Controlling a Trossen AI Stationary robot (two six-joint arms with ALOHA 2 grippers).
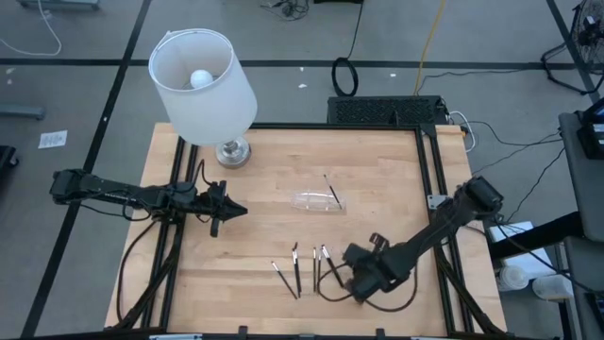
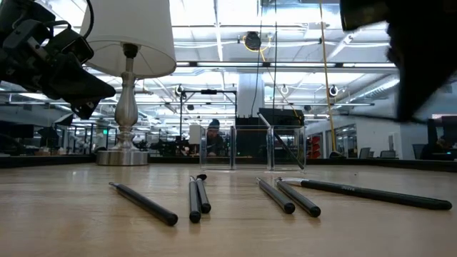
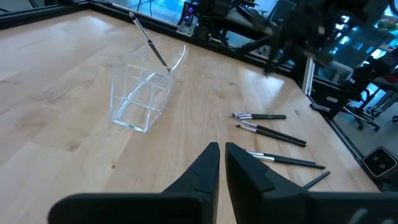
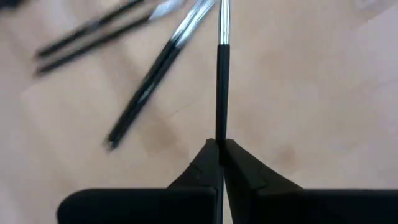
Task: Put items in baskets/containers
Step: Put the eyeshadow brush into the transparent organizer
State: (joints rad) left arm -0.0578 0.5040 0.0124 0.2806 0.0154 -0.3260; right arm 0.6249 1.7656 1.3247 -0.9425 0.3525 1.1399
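A: What is seen from above?
B: A white lamp point(image 1: 203, 80) is stood at the table's point(image 1: 377, 179) far left; the clear tray point(image 1: 319, 201), with one brush point(image 1: 331, 190) leaned in it, is set mid-table. Loose brushes point(image 1: 300, 268) are laid at the near edge, just beside the right gripper point(image 1: 355, 283). The left gripper point(image 1: 229, 211) is held narrow, empty, over bare wood.

A: And level?
B: Nothing is stood between brushes and tray.

A: The right wrist?
B: Only there is a brush point(image 4: 222, 68) seen pinched between closed fingers.

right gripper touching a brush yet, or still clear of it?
Touching. In the right wrist view the right gripper has its fingers closed on the end of a brush, whose shaft runs straight out from between them. The high view is too coarse to confirm.
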